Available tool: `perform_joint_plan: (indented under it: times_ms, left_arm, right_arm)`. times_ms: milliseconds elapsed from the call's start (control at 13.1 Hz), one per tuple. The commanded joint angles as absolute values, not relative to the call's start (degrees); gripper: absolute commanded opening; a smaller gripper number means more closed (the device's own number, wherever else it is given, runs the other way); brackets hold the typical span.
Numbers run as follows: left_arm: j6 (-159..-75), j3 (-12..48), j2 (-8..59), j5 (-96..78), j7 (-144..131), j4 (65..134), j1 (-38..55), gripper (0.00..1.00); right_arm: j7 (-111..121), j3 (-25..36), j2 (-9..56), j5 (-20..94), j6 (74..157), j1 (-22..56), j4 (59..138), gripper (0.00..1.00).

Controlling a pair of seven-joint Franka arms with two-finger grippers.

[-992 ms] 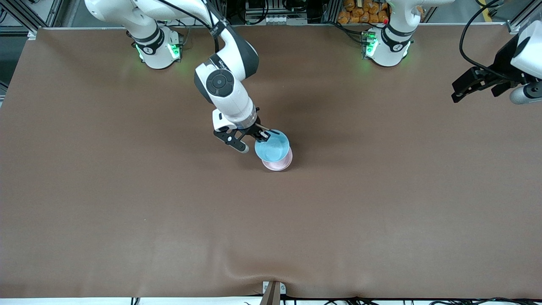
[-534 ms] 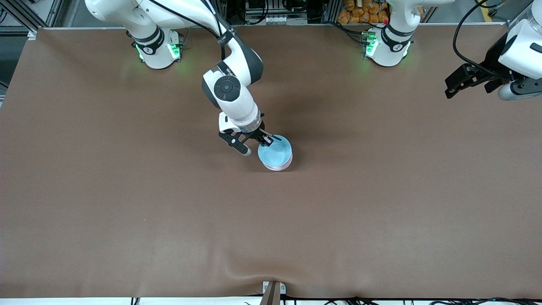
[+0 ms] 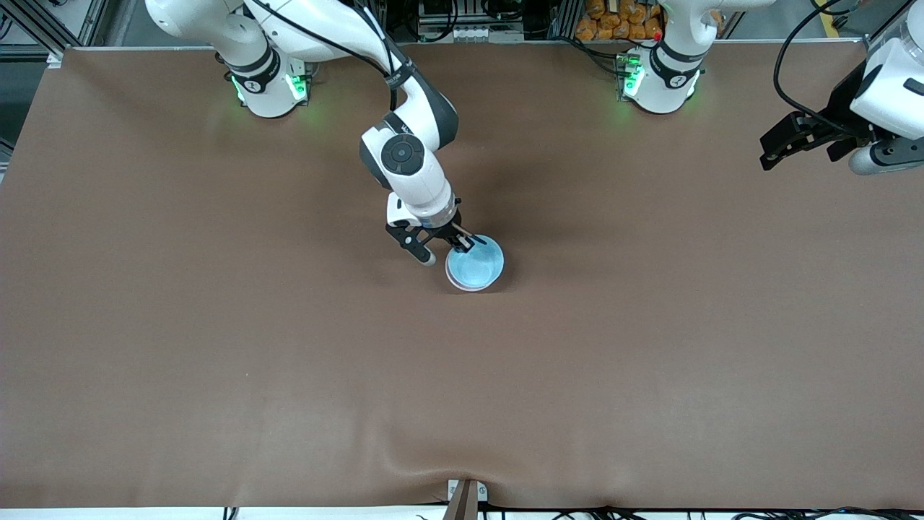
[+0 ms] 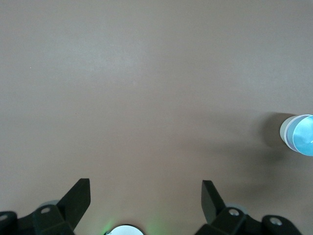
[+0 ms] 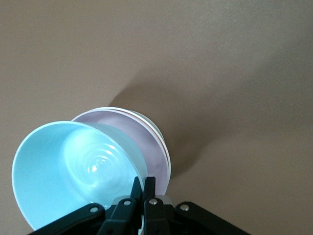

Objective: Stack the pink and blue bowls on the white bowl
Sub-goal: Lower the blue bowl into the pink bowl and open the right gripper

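Observation:
My right gripper [image 3: 462, 243] is shut on the rim of the light blue bowl [image 3: 476, 263], also in the right wrist view [image 5: 143, 182]. The blue bowl [image 5: 73, 166] is tilted, with its lower side inside the pale pink bowl [image 5: 149, 142]. The pink bowl sits nested in the white bowl [image 5: 155, 128], of which only a thin rim shows. In the front view the blue bowl covers nearly all of the stack, and a pale rim [image 3: 452, 279] shows at its edge. My left gripper [image 3: 803, 148] is open and empty, up over the left arm's end of the table.
The brown table mat [image 3: 289, 361] carries nothing else. A metal clamp [image 3: 463, 498] sits at the table edge nearest the front camera. The left wrist view shows the stack [image 4: 298, 134] far off and bare mat below the left gripper [image 4: 145, 188].
My right gripper has carried the blue bowl toward the left arm's end and down onto the pink bowl, which it now almost covers. The left arm shifted slightly, then held.

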State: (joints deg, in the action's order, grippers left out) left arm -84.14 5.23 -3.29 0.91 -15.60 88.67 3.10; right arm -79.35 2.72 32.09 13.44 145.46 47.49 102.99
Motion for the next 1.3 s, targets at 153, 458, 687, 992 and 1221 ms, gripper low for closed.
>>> perform_joint_plan:
  times_ms: [153,458,687,992,1221]
  left_arm:
    - [-85.17,5.1,-4.92,0.26,-14.24,90.26,2.64,1.0]
    - [-85.17,5.1,-4.92,0.26,-14.24,90.35,2.64,1.0]
    - [-85.17,5.1,-4.92,0.26,-14.24,90.44,2.64,1.0]
    - [-85.17,5.19,-4.92,0.18,-14.24,90.79,2.64,1.0]
    - [-85.17,5.1,-4.92,0.26,-14.24,90.88,2.64,1.0]
  right_arm:
    - [-80.24,3.52,31.91,13.62,144.76,47.81,102.57,0.0]
    - [-80.24,3.6,31.64,13.62,144.05,47.64,102.57,0.0]
    - [-80.24,3.6,31.47,13.62,143.97,47.55,102.57,0.1]
    - [-80.25,4.65,31.03,13.62,142.03,47.99,102.22,1.0]
    - [-80.07,6.49,28.14,13.45,139.59,47.81,102.04,1.0]
